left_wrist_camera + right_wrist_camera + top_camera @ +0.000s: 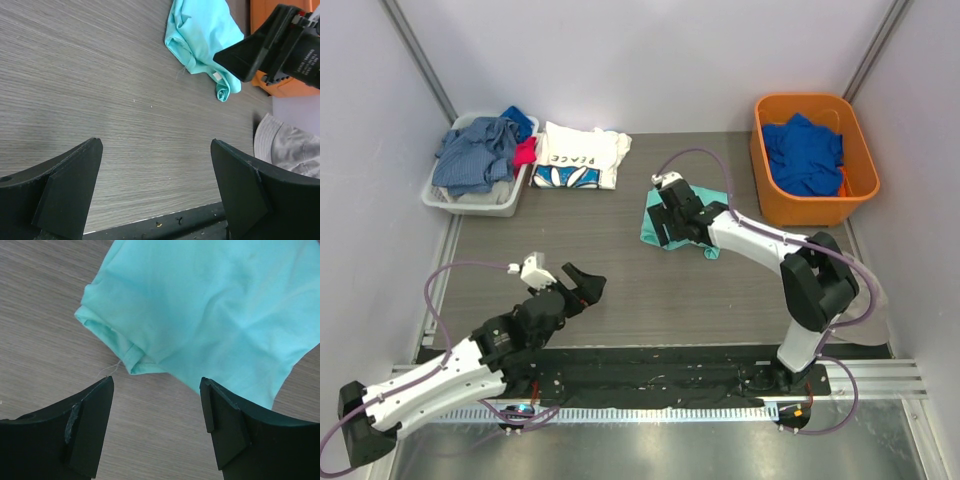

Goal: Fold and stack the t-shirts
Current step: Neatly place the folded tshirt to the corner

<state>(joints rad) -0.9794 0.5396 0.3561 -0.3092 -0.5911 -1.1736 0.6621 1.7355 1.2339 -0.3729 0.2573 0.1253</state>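
The mint-teal t-shirt (654,234) lies crumpled in the middle of the table, mostly under my right gripper (666,214). In the right wrist view the shirt (200,305) fills the top, a hemmed sleeve edge pointing at the gap, and my right gripper (156,382) is open and empty just above its edge. The white "PEACE" t-shirt (580,155) lies folded at the back left. My left gripper (582,285) is open and empty over bare table at the front left. In its wrist view it (155,145) faces the mint shirt (205,35), well short of it.
A grey basket (470,205) of grey-blue clothes stands at the back left beside the white shirt. An orange bin (815,210) holding a royal blue garment stands at the back right. The right arm (280,45) crosses the left wrist view.
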